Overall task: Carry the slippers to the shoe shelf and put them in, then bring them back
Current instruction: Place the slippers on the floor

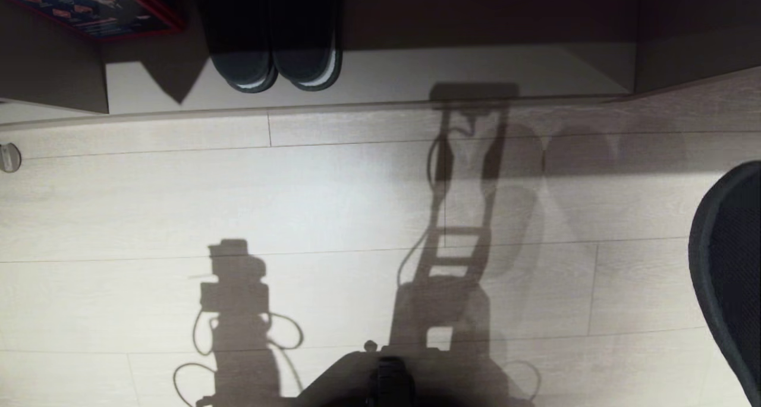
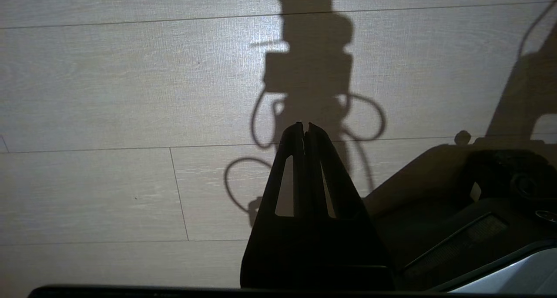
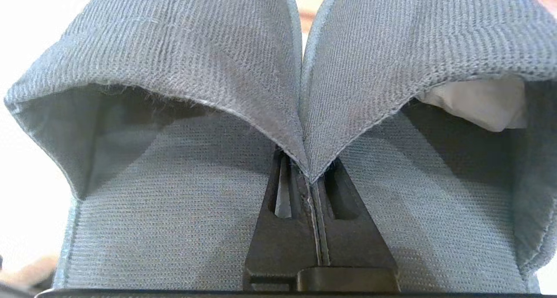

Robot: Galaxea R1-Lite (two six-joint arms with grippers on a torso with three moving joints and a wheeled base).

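The shoe shelf [image 1: 380, 80] is standing ahead, holding a black pair [image 1: 273, 44]. The slippers [image 3: 174, 71] are hanging side by side, their inner edges pinched in the clamped right gripper [image 3: 311, 176]. The left gripper [image 2: 304, 128] is hovering over the floor [image 2: 109, 93], fingers together.

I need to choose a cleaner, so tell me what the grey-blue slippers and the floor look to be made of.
The slippers: woven grey-blue fabric, matte; a fine ribbed weave and slightly fuzzy band edges show where the right gripper pinches the two bands together. The floor: pale wood-grain planks with thin seams and a soft sheen, probably laminate or vinyl rather than solid wood, though the look leaves that open.
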